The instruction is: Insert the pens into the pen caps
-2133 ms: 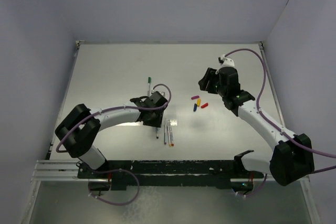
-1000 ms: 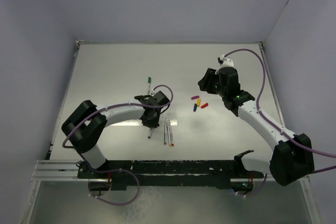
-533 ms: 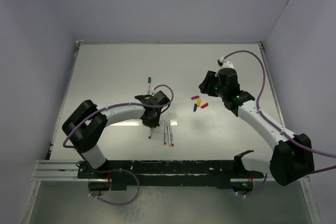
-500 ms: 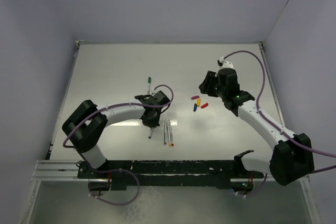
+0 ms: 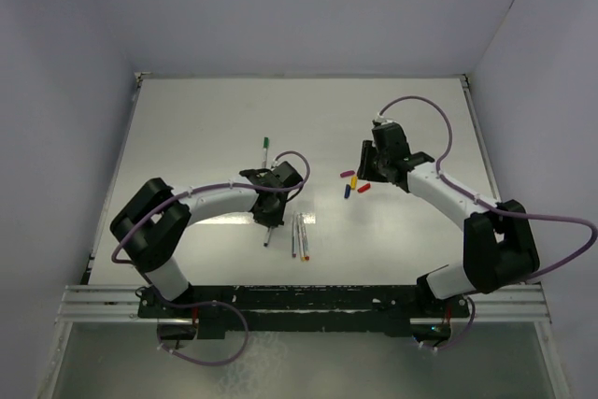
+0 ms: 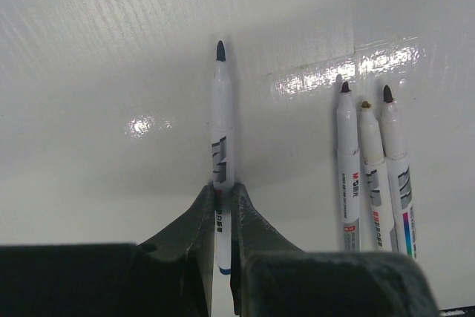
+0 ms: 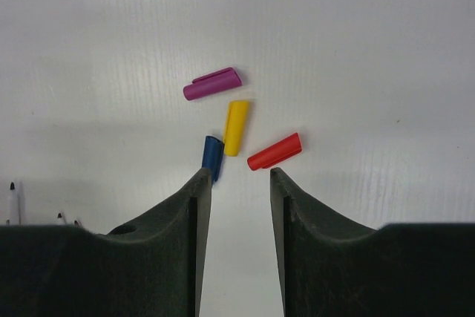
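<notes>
top overhead, wide; wrists close above table [image 5: 206,128]; left shares pens [image 6: 374,183]

Four caps crowd the path ahead of the right gripper [image 7: 236,174]: the blue cap [image 7: 212,154] right by one jaw tip, the red cap [image 7: 274,151] just off the other, and the yellow cap [image 7: 236,127] and magenta cap [image 7: 213,84] beyond. Three pens [image 6: 371,176] lie packed near the left gripper [image 6: 224,192] and its gripped pen [image 6: 221,131]. Bare desk [image 5: 187,128] stretches to the far edge, past a green-capped pen [image 5: 265,149].

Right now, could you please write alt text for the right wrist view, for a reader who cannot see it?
The open right gripper hovers just short of four loose pen caps on a white table: the magenta cap farthest, the yellow cap in the middle, the blue cap and red cap nearest its fingertips.
</notes>
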